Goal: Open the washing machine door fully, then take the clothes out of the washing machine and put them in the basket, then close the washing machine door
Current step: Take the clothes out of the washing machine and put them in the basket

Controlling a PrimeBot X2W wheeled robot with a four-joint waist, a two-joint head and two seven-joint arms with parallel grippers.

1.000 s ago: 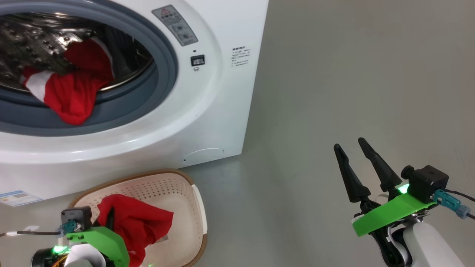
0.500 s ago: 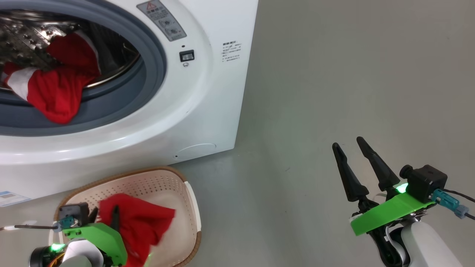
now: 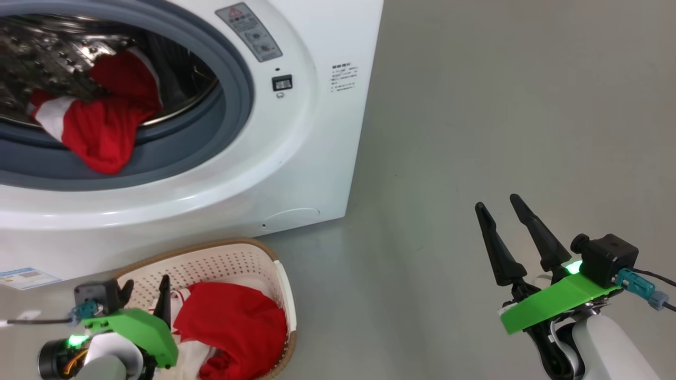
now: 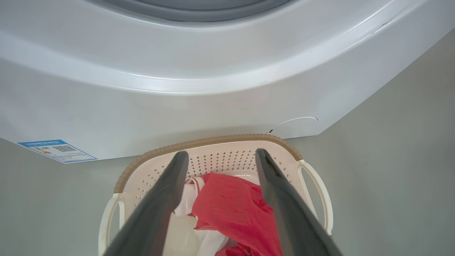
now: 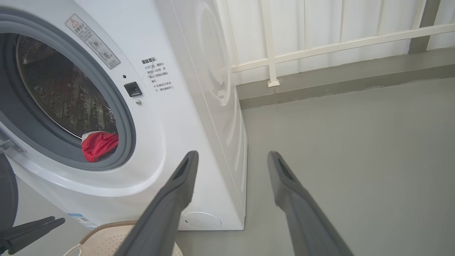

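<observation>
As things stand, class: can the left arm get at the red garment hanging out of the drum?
Probably yes. The left gripper is open and empty above the basket, and the red garment drapes over the grey ring of the uncovered opening just above. Nothing stands between them.

The left gripper (image 3: 147,283) is found spread wide, its two dark fingers (image 4: 160,202) pointed forward and somewhat downward. Behind the fingers a green mount (image 3: 138,330) is fitted. The left wrist camera (image 3: 97,298) is set at the mount's left, and a green lamp (image 3: 74,340) is lit below it. The right gripper (image 3: 497,206) is likewise held spread, with its fingers raised and tilted left. Behind them a green plate (image 3: 554,303) is noted, with the right wrist camera (image 3: 607,258) to the right and a pale forearm (image 3: 607,343) beneath.
</observation>
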